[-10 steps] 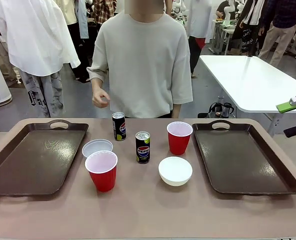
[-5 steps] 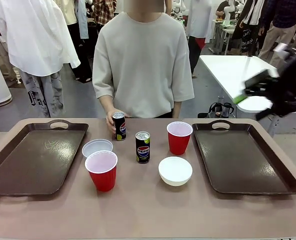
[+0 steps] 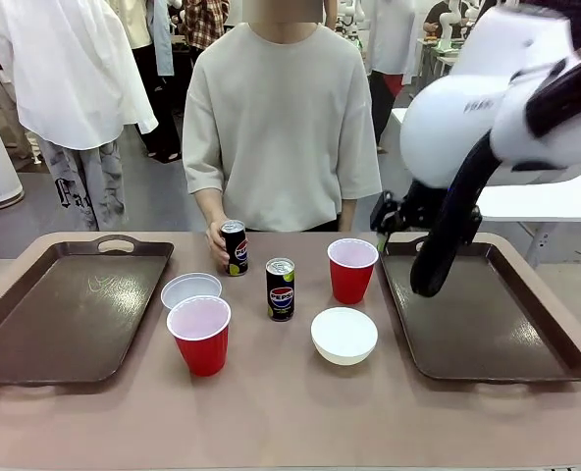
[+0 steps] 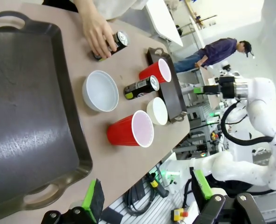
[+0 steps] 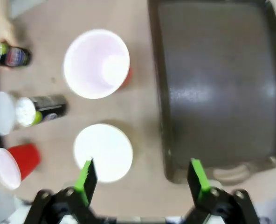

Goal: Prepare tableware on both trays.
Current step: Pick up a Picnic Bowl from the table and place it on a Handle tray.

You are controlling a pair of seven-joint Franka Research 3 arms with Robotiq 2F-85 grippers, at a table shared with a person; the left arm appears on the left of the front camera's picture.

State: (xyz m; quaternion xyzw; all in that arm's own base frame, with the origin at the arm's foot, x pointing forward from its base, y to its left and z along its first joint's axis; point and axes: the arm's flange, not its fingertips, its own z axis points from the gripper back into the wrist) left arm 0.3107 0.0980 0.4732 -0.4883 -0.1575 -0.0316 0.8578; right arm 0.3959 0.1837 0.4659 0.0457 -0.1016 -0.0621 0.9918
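Table: a brown top carried everything, and the middle can stood at its centre.
Person: stood across the table behind the middle can, with one hand wrapped round the far can, apparently about to pick it up.
Trays: the left tray lay well to the left of the middle can and the right tray well to its right. Both were bare, so nothing had been loaded yet.
Right arm: reached in above the right tray, right of the middle can, probably lining up on that side's pieces.
Right gripper: hung high over the right bowl and the tray's edge. Its jaws were spread wide with nothing between them.
Left gripper: was held beyond the left tray's outer end, well apart from the middle can. Its jaws were parted and empty, likely waiting.
Bowls: the left bowl sat left of the middle can and the right bowl near-right of it, both on the table.
Cups: the near cup stood front-left of the middle can, just beside the left bowl. The far cup stood to the can's right. Both were mouth up.
Cans: the far can stood behind-left of the middle can, and both were upright. One piece of each kind leaned toward each tray, seemingly one set apiece.
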